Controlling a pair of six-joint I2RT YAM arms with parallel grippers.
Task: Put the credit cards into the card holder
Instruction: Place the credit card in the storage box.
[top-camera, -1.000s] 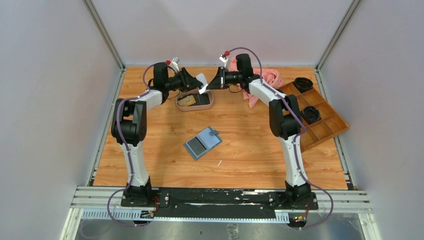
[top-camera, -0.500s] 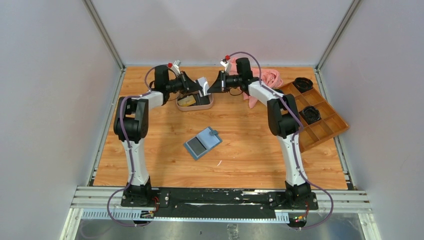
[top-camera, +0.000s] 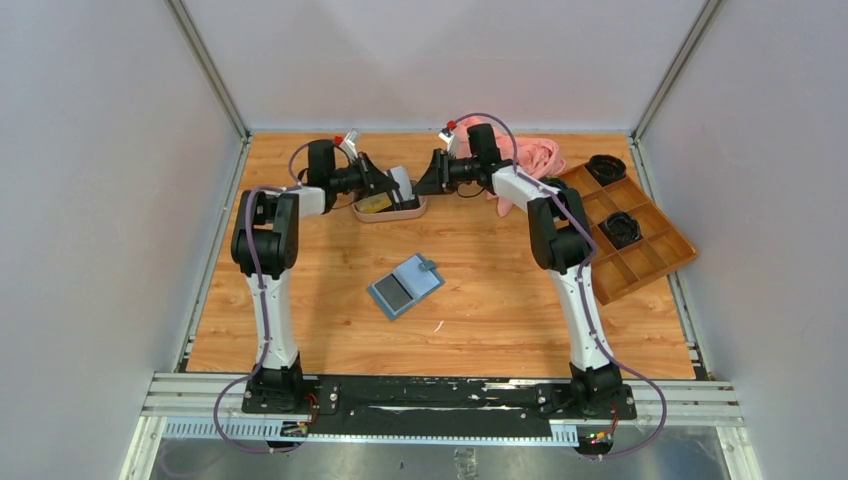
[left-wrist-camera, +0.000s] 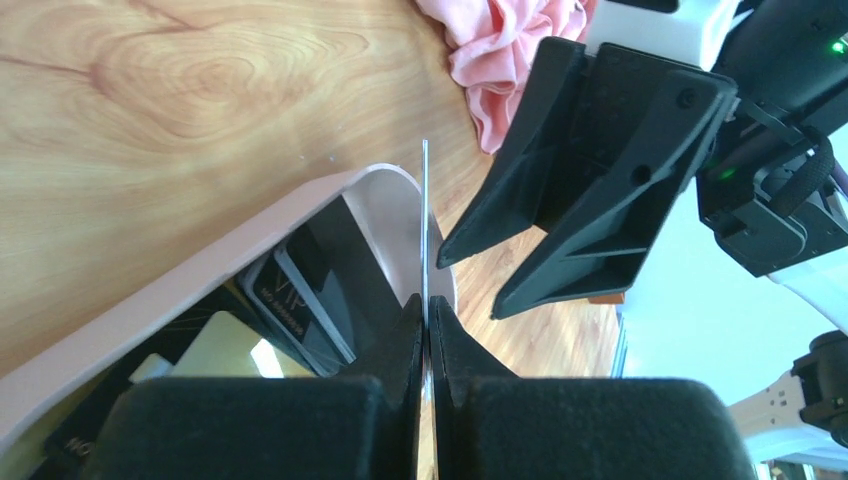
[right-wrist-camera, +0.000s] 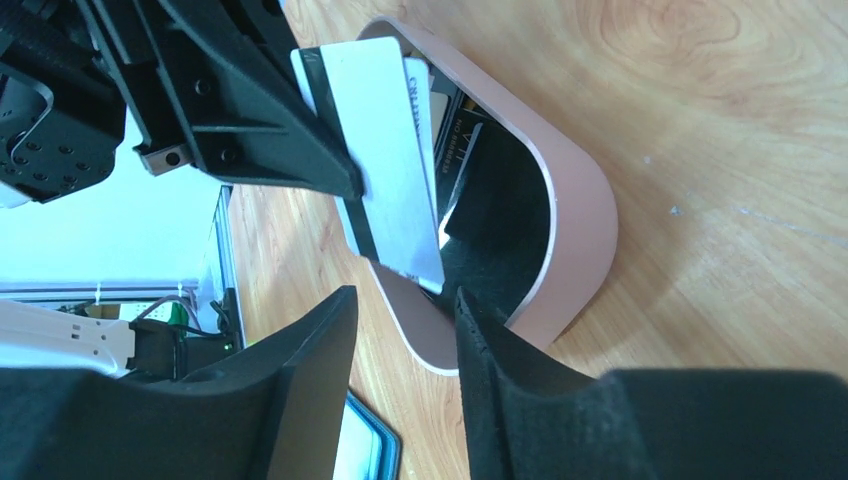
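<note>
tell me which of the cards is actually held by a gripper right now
The white-grey card with the dark stripe, pinched in the left gripper. The black card and gold-tan card lie loose in the pinkish tray.

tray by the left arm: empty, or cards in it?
Not empty. The tray holds a black card and a gold card; the left gripper pinches a white card over it.

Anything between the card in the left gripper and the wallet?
Nothing visible. The left gripper pinches the white card above the tray; only bare table lies between there and the open card holder. The right gripper sits open beside the card.
</note>
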